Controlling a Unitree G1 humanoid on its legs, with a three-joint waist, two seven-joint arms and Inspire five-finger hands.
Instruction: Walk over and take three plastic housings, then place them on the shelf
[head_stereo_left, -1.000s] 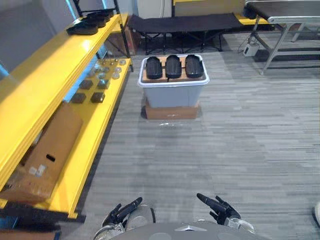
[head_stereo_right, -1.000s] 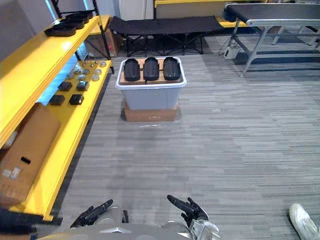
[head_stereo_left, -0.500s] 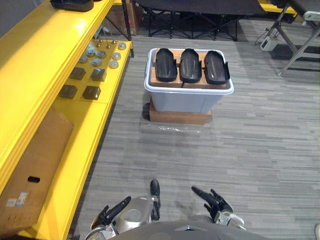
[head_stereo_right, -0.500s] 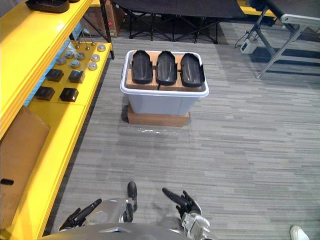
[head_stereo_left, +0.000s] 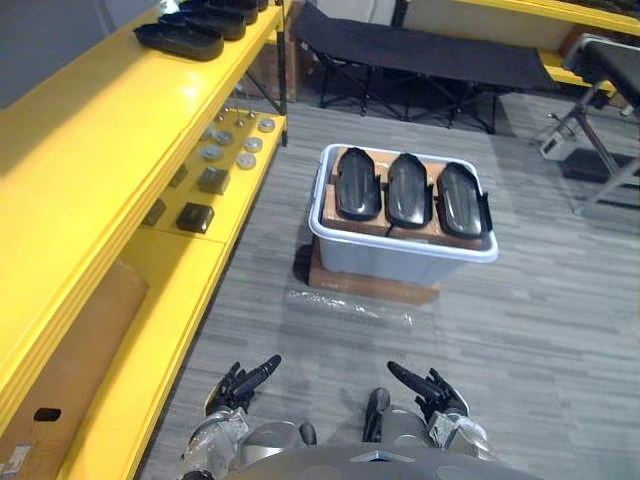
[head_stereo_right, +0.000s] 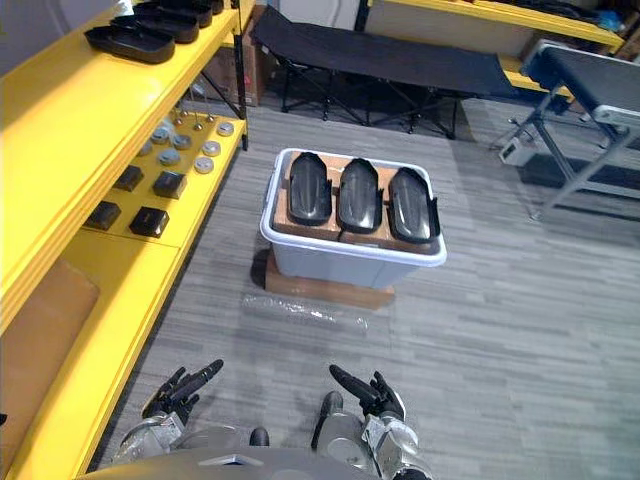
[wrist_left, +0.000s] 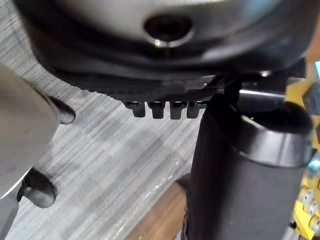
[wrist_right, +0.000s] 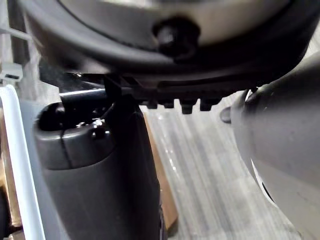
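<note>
- Your left hand (head_stereo_left: 238, 388) and right hand (head_stereo_left: 432, 393) are both held low, fingers straight and spread, holding nothing.
- The three plastic housings (head_stereo_left: 408, 190) lie side by side in a grey bin (head_stereo_left: 395, 268), well ahead of both hands.
- The yellow shelf (head_stereo_left: 90, 140) runs along the outer side of your left hand.

Seen twice from the head, steeply downward, from well short of the tub (head_stereo_left: 395, 268): same tub, same shelf (head_stereo_left: 90, 150) left of it, same floor (head_stereo_left: 540, 330) around it, barely shifted sideways. Seen from each wrist very close, low, facing the tub: its white rim (wrist_right: 14, 150) in the right wrist view, the board (wrist_left: 155, 222) under it in the left.
</note>
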